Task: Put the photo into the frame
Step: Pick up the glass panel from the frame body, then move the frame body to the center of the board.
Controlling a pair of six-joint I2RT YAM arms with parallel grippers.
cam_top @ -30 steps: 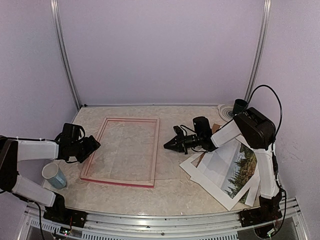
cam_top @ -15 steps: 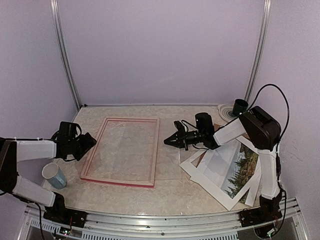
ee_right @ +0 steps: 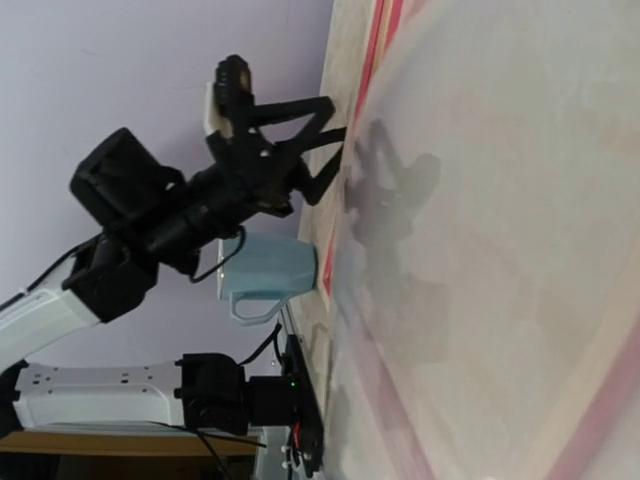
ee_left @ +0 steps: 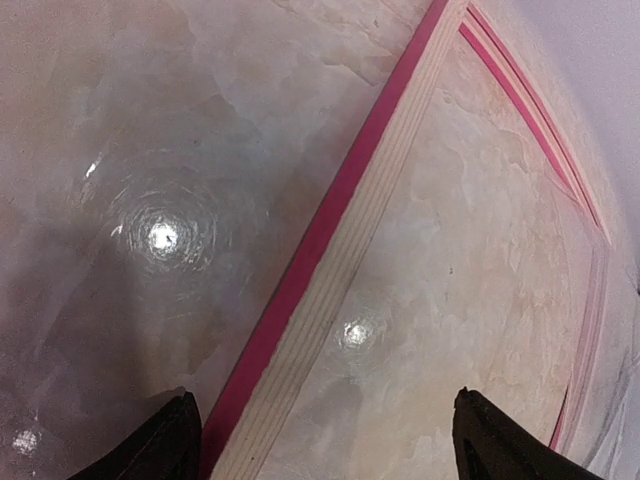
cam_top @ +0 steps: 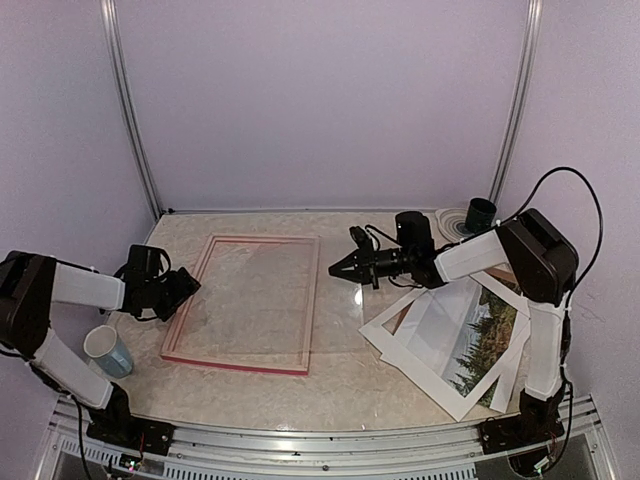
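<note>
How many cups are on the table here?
2: a pale blue mug at the near left, and a dark green cup in the far right corner. None appears hidden.

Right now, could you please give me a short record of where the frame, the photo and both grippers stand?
frame: flat on the table, left of centre, photo not in it
photo: far right, lying among white sheets below the right arm
left gripper: open, one finger on each side of the frame's left rail
right gripper: shut, holding a clear plastic sheet by its edge, just right of the frame's right rail
mug: near left, outside the frame's near-left corner
task: not yet done
</note>
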